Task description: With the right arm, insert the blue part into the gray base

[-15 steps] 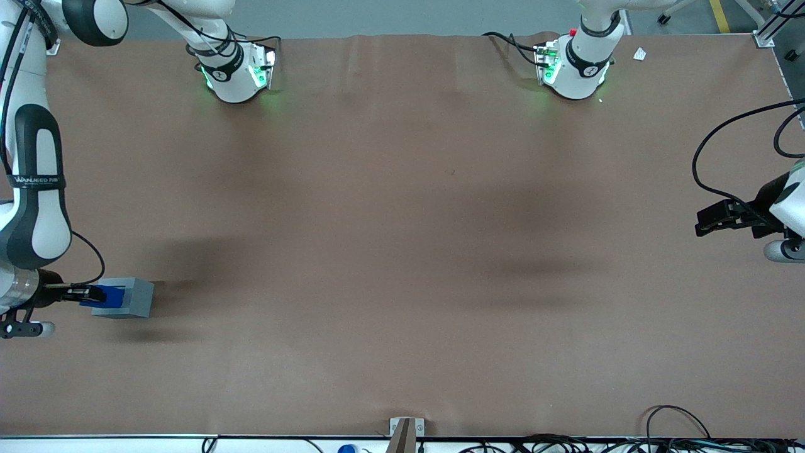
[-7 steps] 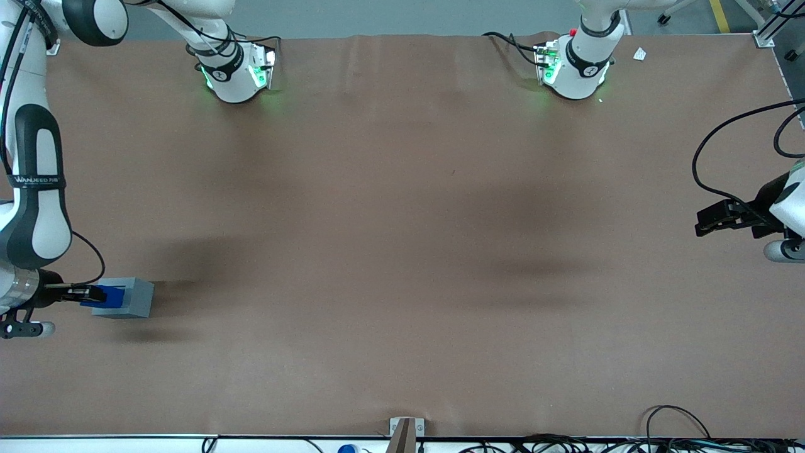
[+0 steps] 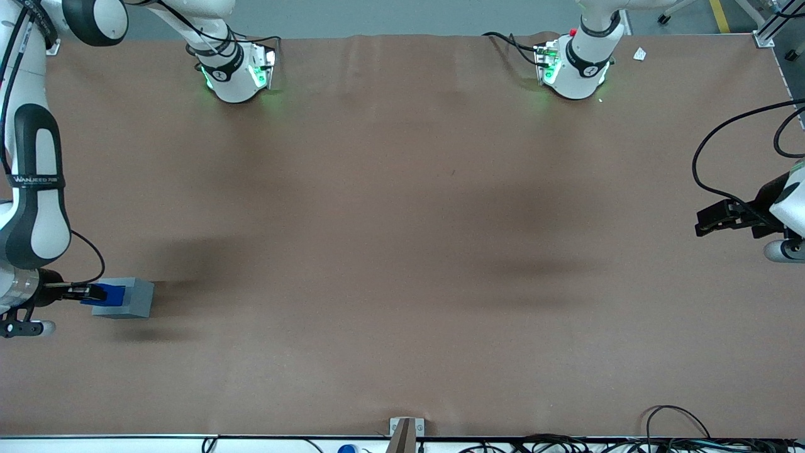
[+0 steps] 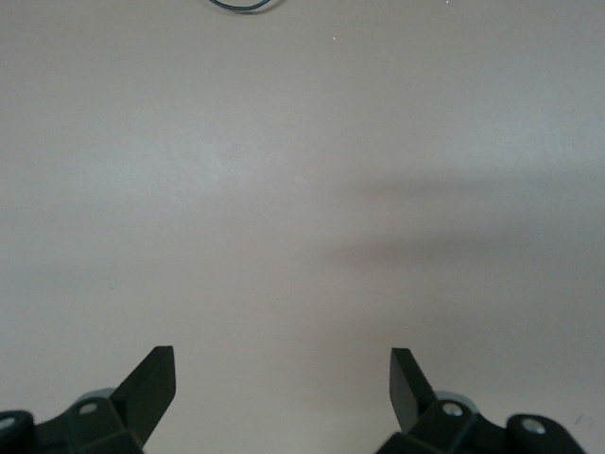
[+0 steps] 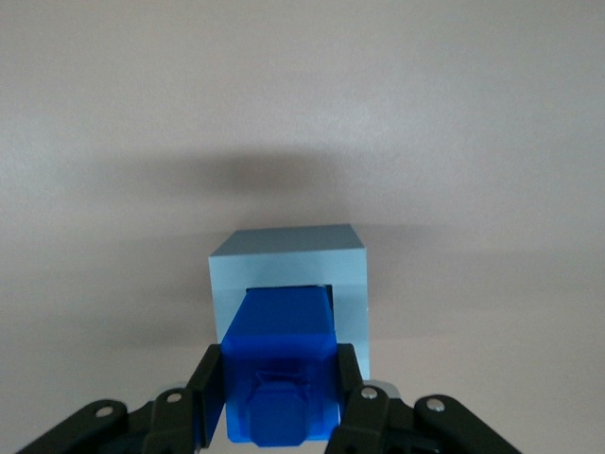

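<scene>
Jaws of the gripper (image 5: pixel 281 397) pinch the blue part (image 5: pixel 281 364), partly entered in the gray base (image 3: pixel 132 297) near the bench's working-arm edge, so I'd press straight, keeping it square, before letting go.

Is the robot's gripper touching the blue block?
Touching. In the right wrist view the gripper has its black fingers pressed against both sides of the blue part, over the gray base.

Bright blue on the blue part (image 5: pixel 281 364), pale gray on the gray base (image 5: pixel 288 257). Matte black for the gripper (image 5: pixel 281 402), clamped on the blue. Plain brown across the table (image 3: pixel 402 251).
</scene>
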Robot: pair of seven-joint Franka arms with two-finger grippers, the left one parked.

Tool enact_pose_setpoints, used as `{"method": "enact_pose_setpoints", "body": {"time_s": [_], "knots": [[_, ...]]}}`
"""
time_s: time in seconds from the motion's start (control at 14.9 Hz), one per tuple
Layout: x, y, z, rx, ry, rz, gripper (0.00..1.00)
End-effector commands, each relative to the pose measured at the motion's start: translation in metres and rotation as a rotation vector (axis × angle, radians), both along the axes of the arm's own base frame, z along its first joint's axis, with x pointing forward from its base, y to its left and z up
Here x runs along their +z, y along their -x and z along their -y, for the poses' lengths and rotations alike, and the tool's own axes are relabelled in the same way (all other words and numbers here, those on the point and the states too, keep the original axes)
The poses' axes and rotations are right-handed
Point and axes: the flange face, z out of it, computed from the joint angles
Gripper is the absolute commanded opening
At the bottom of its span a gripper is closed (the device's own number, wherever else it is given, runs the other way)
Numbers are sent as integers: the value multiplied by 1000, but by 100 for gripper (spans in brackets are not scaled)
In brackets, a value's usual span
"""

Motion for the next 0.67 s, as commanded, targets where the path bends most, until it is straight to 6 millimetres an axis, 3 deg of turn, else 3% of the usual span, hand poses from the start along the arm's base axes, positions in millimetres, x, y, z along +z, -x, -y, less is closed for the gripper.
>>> {"method": "enact_pose_setpoints", "body": {"time_s": [0.0, 0.61], "knots": [[-4, 1, 4, 1, -25, -10, 6], [-5, 3, 11, 5, -25, -5, 16]]}}
